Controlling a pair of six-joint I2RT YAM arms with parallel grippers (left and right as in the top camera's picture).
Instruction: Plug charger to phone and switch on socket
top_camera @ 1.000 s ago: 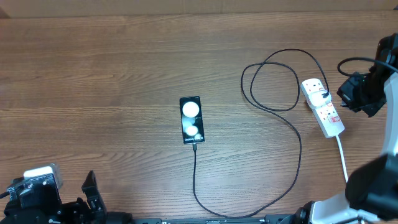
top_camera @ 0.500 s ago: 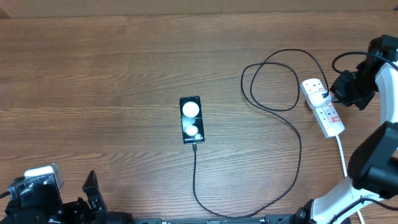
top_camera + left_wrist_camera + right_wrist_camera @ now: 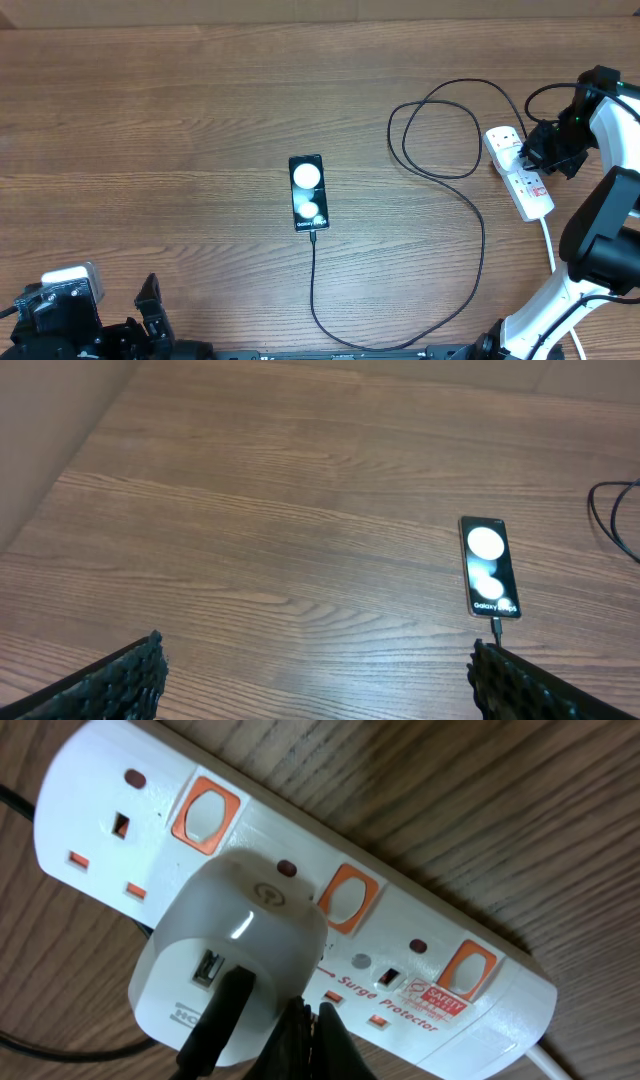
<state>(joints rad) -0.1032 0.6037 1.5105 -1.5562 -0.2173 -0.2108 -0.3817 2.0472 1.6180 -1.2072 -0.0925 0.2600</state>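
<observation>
charger (image 3: 484, 240) in phone (image 3: 308, 192), closed right hand (image 3: 537, 152) at socket (image 3: 535, 198)

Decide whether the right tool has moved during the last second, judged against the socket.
Yes. The right tool has shifted left in the overhead view, closing in on the socket's right edge.

Overhead camera looks straight down on the table (image 3: 150, 100). Left wrist camera, high at the near edge, faces forward toward the phone (image 3: 489, 567), mid-frame overhead. Right wrist camera sits close above the socket (image 3: 400, 910), at overhead's right.
</observation>
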